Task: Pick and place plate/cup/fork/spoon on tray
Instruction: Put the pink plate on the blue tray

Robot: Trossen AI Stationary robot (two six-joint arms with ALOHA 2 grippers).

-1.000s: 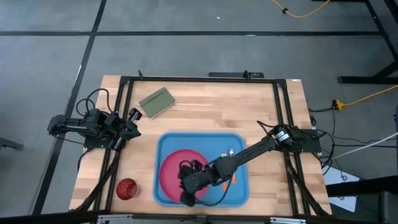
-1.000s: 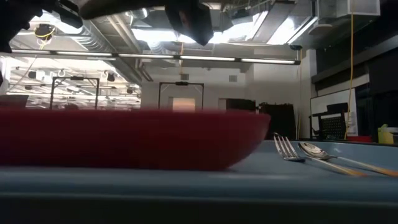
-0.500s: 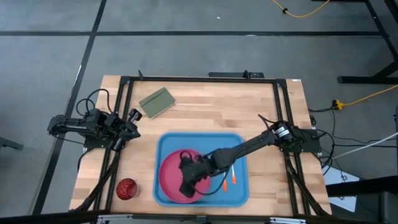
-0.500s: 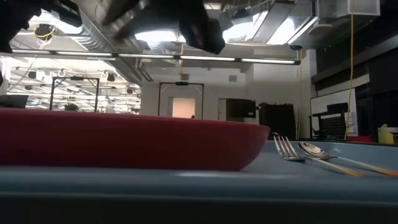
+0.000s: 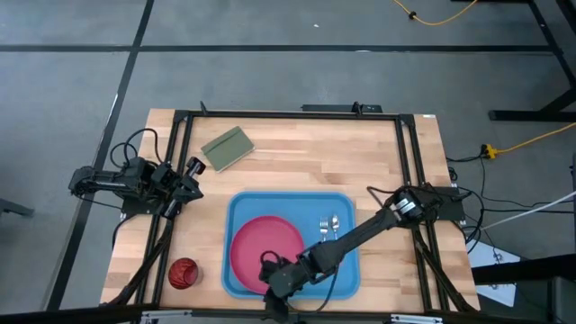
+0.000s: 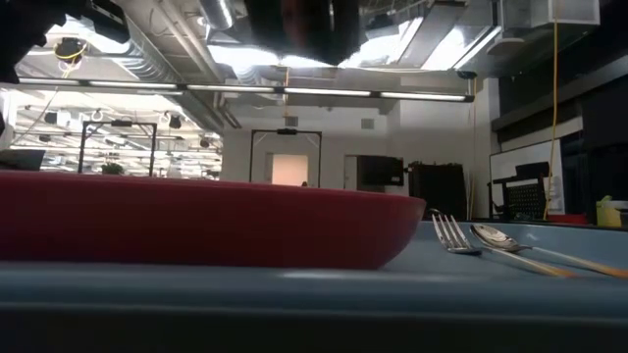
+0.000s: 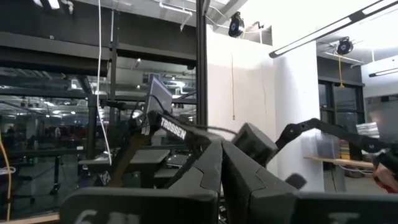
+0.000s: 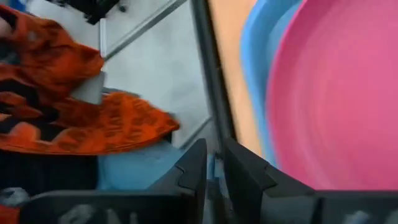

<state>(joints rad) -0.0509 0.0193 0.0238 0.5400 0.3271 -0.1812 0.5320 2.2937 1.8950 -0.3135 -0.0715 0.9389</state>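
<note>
The pink-red plate (image 5: 267, 252) lies flat in the blue tray (image 5: 346, 270); in the low view its rim (image 6: 196, 221) fills the left. The fork (image 5: 324, 227) and the spoon (image 5: 334, 222) lie side by side on the tray floor to the plate's right, also seen as fork (image 6: 451, 235) and spoon (image 6: 500, 237). The dark red cup (image 5: 183, 272) stands on the table left of the tray. My right gripper (image 5: 274, 281) hangs over the tray's near rim beside the plate's near edge, its fingers (image 8: 194, 167) a narrow gap apart with nothing between. My left gripper (image 7: 221, 163) is shut, parked at the table's left edge.
An olive-green notebook (image 5: 227, 148) lies on the wood at the far left. The table's dark frame rail (image 8: 208, 81) runs just past the tray's near rim. Orange and black cloth (image 8: 74, 118) shows beyond the table's near edge.
My right gripper went from the plate's near edge out over the plate, then back toward the table's near edge and a little lower, rolling as it went. The plate is still in the same place on the tray.
</note>
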